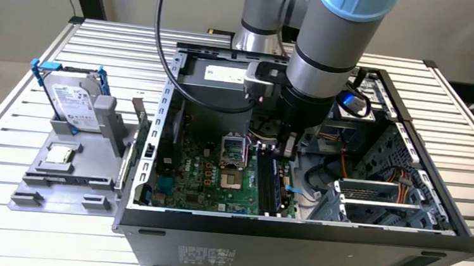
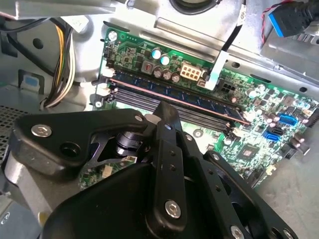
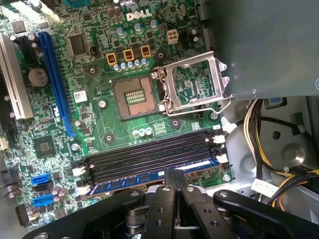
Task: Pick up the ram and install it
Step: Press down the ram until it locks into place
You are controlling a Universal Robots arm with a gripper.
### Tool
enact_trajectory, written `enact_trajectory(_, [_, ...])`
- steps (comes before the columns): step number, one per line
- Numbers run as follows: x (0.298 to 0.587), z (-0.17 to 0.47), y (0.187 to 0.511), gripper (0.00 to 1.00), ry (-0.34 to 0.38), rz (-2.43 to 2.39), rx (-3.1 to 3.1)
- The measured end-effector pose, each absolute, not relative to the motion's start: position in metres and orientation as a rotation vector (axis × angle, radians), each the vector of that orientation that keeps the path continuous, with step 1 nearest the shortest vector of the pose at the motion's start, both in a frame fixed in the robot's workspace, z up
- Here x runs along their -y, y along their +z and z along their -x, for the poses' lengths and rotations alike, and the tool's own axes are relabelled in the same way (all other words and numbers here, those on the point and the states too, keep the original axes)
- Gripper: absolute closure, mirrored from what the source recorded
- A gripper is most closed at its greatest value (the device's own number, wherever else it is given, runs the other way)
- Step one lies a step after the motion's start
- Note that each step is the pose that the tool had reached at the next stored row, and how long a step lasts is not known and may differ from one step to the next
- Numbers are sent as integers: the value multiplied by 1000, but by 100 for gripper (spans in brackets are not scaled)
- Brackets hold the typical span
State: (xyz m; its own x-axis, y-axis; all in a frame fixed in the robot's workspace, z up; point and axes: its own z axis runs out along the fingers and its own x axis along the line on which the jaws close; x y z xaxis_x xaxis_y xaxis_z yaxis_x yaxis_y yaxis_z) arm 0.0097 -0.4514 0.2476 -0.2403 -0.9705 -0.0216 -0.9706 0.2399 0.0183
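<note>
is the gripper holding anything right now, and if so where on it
Nothing is held. The gripper is shut with nothing between its fingertips, just above the top edge of the ram, which already sits in its motherboard slot.

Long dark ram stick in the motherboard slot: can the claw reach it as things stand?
Probably yes: the claw hangs right over the long dark blue ram stick, and nothing lies between them.

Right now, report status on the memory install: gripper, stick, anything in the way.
Gripper down inside the case, fingers shut, right over the memory slots. Ram standing in the outermost slot. Nothing between gripper and stick.
</note>
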Motion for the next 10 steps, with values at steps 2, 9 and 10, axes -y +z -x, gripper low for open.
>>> enact_trajectory(2, [451, -10, 248, 100, 44, 1943, -2461])
enact_trajectory(9, [451, -10, 248, 100, 44, 1992, -2422])
enact_trajectory(10, [451, -10, 248, 100, 44, 1999, -2417])
